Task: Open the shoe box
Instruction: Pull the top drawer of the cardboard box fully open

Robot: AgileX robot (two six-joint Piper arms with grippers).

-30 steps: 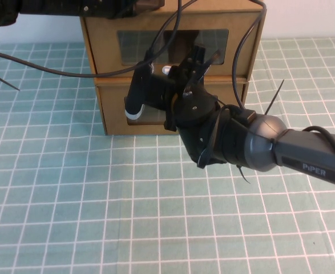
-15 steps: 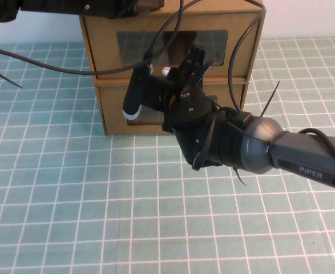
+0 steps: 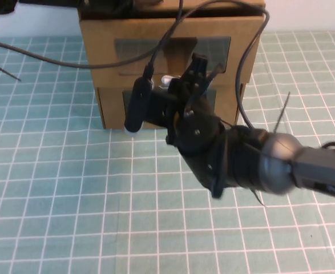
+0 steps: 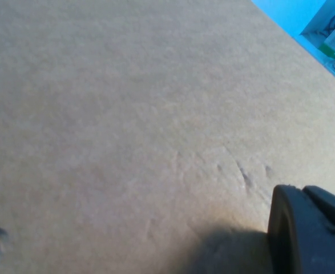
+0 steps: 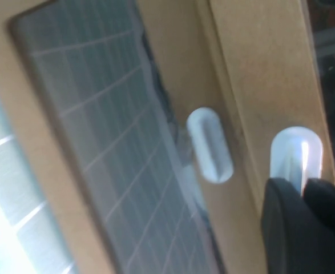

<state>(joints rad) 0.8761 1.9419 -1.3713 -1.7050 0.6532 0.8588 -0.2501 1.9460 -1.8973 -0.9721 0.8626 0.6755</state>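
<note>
Cardboard shoe box (image 3: 101, 48), windowed; right gripper (image 3: 132, 124) at front, left gripper (image 4: 309, 231) atop.

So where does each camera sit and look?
High: up on the robot's side, looking down at two boxes; right gripper at their front, left arm on top.
Left wrist: faces bare cardboard; left gripper close over it.
Right wrist: faces a box window and white tabs; right gripper beside one.
High and right wrist both show the boxes' front.

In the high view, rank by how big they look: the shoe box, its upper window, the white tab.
Shoe box, largest.
Upper window.
White tab, smallest.
The right gripper is at the box front; the left gripper rests on the box top.
</note>
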